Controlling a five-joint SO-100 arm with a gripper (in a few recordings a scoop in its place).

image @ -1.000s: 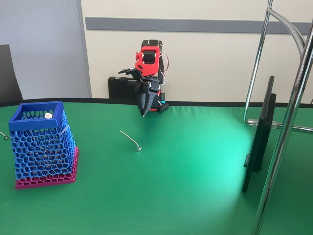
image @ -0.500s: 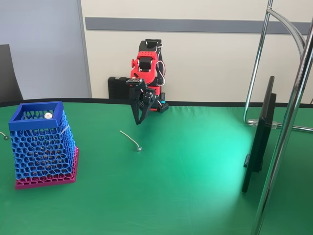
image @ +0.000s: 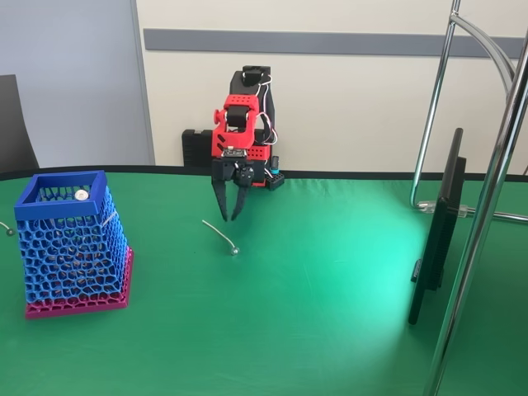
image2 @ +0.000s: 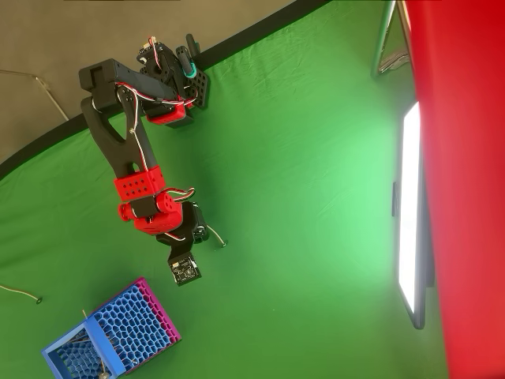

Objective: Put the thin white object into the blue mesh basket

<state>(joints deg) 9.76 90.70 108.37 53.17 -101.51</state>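
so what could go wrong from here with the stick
1. The stick is thin and lies flat on the green table; the open gripper could close over it and slip, or nudge it aside.
2. The basket tapers to a small rim, so a drop from off-centre could land outside.
3. Another thin piece lies left of the basket and could be mistaken for the target.

Green table (image: 330, 313): blue mesh basket (image: 70, 247), thin white object (image: 219, 236), monitor (image: 437, 231).
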